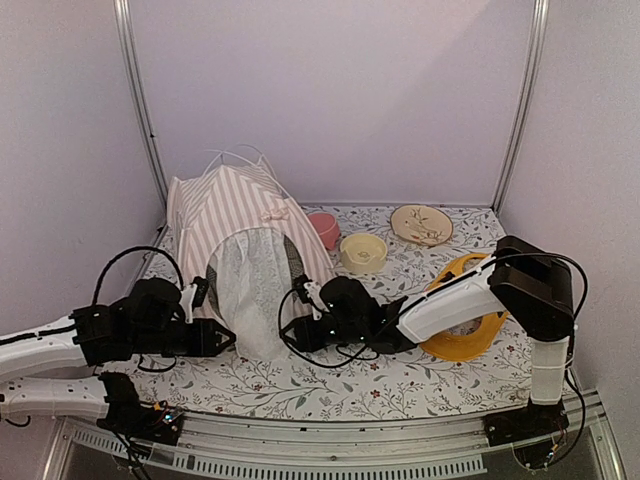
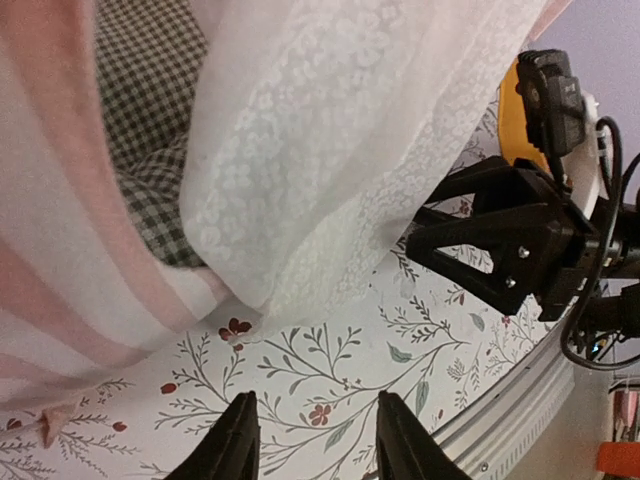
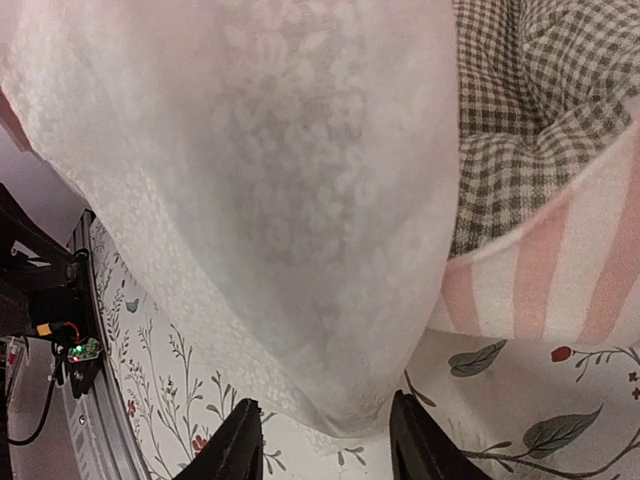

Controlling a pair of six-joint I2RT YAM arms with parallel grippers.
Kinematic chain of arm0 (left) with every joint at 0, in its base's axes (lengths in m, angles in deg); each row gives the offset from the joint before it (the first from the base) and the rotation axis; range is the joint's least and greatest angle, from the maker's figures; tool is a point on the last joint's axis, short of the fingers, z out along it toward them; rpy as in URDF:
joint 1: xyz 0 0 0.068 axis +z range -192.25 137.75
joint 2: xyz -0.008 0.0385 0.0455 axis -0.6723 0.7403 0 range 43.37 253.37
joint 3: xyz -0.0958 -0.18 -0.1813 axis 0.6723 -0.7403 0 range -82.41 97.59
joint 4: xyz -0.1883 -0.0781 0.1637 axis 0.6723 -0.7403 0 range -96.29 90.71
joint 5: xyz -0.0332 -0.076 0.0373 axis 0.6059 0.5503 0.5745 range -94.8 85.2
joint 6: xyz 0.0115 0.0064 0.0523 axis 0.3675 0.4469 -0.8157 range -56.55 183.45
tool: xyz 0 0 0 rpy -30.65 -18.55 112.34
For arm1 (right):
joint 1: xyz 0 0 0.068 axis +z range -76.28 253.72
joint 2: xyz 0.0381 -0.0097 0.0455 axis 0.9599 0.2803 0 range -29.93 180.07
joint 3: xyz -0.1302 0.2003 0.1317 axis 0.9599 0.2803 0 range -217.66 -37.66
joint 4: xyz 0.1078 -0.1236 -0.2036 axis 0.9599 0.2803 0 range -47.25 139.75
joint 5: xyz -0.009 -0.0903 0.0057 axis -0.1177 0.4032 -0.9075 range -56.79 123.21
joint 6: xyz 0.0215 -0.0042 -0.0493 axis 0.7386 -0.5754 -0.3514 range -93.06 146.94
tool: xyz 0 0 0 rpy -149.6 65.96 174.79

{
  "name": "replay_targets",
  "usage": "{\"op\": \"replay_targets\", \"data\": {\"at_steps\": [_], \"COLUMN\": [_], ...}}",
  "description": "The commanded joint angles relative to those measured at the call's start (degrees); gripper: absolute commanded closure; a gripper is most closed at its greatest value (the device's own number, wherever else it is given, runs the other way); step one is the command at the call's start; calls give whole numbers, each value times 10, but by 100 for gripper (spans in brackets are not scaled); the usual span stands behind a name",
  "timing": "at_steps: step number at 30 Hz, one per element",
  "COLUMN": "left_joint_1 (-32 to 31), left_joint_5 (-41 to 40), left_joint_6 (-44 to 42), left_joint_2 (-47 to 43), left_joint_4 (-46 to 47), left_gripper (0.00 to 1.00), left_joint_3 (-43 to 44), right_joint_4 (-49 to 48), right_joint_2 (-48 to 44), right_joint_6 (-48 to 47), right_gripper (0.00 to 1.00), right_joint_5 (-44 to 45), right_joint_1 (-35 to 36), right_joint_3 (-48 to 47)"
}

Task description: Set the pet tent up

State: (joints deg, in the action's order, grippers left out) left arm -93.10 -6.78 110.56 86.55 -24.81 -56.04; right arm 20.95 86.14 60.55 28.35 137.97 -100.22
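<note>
The pink-and-white striped pet tent [image 1: 235, 215] stands upright at the back left, thin white poles crossing above its peak. Its white sheer door flap [image 1: 250, 290] hangs over the front opening down to the cloth. My left gripper [image 1: 226, 338] is open and empty just left of the flap's foot; in its wrist view the open gripper [image 2: 312, 440] hovers over the floral cloth below the flap [image 2: 330, 150]. My right gripper [image 1: 296, 333] is open and empty just right of the flap; the flap's hem [image 3: 300, 250] hangs just ahead of the gripper [image 3: 325, 445]. A grey-and-white checked cushion [image 3: 530, 110] lies inside the tent.
A floral tablecloth [image 1: 380, 385] covers the table. Behind the right arm are a pink cup [image 1: 324, 229], a cream bowl [image 1: 363, 252], a patterned plate [image 1: 421, 224] and a yellow ring-shaped object [image 1: 462, 340]. White walls close in the back and sides.
</note>
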Motion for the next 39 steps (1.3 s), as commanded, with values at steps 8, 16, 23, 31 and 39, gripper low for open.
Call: {"op": "replay_targets", "data": {"at_steps": [8,16,23,31,39], "left_joint_1": [168,296,293,270,240], "left_joint_5": [-40,47,72,73,66], "left_joint_6": [-16,-105,-66,-41,-38], "left_joint_2": [35,108,52,-9,45], "left_joint_4": [63,141,136,118,162], "left_gripper": [55,56,57,43,68], "left_joint_3": [3,48,-7,-63,-64], "right_joint_4": [49,122,159,187,187], "right_joint_2": [12,-28,-54,-66,-70], "right_joint_6": [-17,-43,-37,-33,-18], "right_gripper": [100,100,100,100,100], "right_joint_5": [-3,-26,-36,-30,-27], "right_joint_1": [-31,-36,-33,-20,-10], "right_joint_3": [-82,-130,-130,-125,-114]}}
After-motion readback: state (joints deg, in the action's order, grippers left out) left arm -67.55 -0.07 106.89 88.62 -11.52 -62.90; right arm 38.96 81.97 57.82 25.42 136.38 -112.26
